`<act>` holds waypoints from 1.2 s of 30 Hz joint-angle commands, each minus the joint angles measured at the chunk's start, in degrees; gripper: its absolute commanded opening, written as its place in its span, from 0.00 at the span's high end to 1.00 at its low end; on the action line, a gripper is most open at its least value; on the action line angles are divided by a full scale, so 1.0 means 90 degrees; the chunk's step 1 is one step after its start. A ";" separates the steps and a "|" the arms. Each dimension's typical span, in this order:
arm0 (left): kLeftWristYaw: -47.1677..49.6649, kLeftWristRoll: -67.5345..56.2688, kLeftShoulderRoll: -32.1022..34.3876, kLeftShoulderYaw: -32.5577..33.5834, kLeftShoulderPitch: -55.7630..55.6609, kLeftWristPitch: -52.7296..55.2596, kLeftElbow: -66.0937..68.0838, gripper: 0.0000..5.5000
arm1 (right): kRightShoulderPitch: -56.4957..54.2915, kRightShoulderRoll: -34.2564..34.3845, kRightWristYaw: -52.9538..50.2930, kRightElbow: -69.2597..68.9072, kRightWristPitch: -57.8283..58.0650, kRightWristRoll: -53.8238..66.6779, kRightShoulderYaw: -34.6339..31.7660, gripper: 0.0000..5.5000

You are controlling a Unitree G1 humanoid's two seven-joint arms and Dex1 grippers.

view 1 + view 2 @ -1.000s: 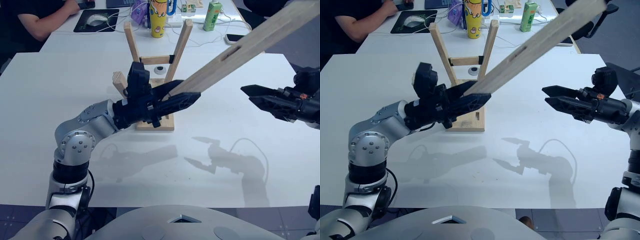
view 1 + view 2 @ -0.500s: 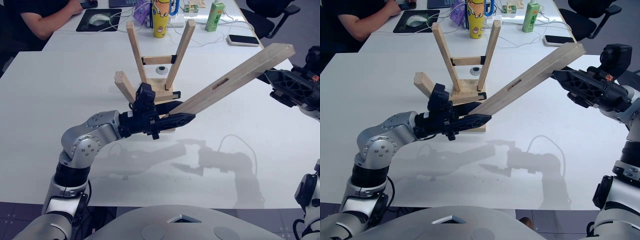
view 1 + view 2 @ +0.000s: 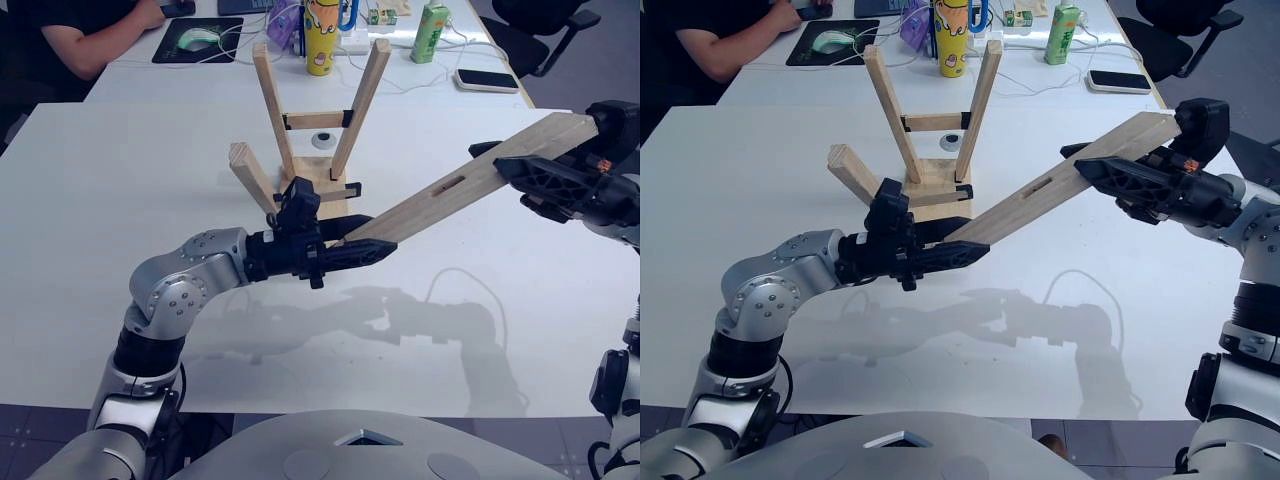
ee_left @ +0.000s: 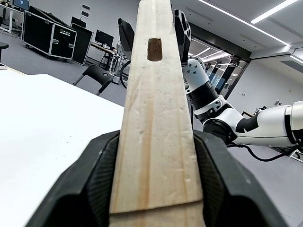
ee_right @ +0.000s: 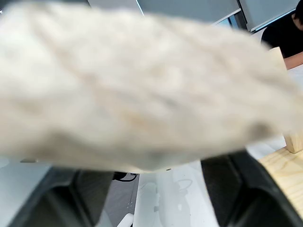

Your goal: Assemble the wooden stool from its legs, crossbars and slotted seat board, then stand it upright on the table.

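Left eye view, item list. Loose leg [image 3: 420, 203]: long squared timber bar with one mortise [image 3: 450, 184] cut about midway, carried clear of the counter [image 3: 120, 170] and sloping upward from the robot's left to its right. Left tool [image 3: 375, 250]: closed on the leg's lower end, the wood clamped flat between both black fingers [image 4: 97, 189], as the left wrist view confirms. Right tool [image 3: 1080, 160]: set at the leg's upper end; whether it bears on the wood or merely stands about it, I cannot tell. Partly built stool: slotted seat board [image 3: 937, 172] lying flat on the counter, just behind the left tool; two legs [image 3: 273, 105] [image 3: 362, 100] standing up from it and splaying apart, joined by a short crossbar [image 3: 312, 120]; a third leg [image 3: 250, 172] leaning out toward the robot's left. Beyond, on the far desk: a yellow cup [image 3: 320, 35], a green carton [image 3: 428, 30], a phone [image 3: 485, 80]. Handling, by judgement: the loose leg looks stiff, light and dry, unlikely to flex or break, though its smooth planed faces could slide between hard fingers, and its length gives much leverage on a hold taken at one end. Best grasp appears to be across the flat faces, near the end away from the one going into the seat board, with the mortise left uncovered for the crossbar. The seated legs look only pressed in and may tip if knocked.
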 commanded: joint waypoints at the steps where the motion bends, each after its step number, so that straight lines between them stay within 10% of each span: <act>1: 0.0046 0.0085 0.0013 0.0013 0.0094 0.0018 -0.0138 0.62 | -0.0115 -0.0166 0.0124 0.0067 -0.0083 -0.0161 0.0078 0.61; 12: 0.0357 0.0333 -0.0197 0.0307 0.0436 -0.0278 0.0019 0.40 | -0.0033 -0.0458 0.0583 0.0531 -0.0672 -0.1147 0.0684 0.62; 22: 0.0673 0.4262 0.0642 -0.1517 0.0737 -0.2249 0.1085 0.40 | -0.0905 -0.0171 0.0452 0.2016 -0.1667 -0.2075 0.0798 0.62; 36: 0.0374 0.5272 0.0473 -0.1794 0.0785 -0.2364 0.1910 0.40 | -0.1501 0.0895 0.0048 0.1924 -0.3214 -0.3202 0.1567 0.62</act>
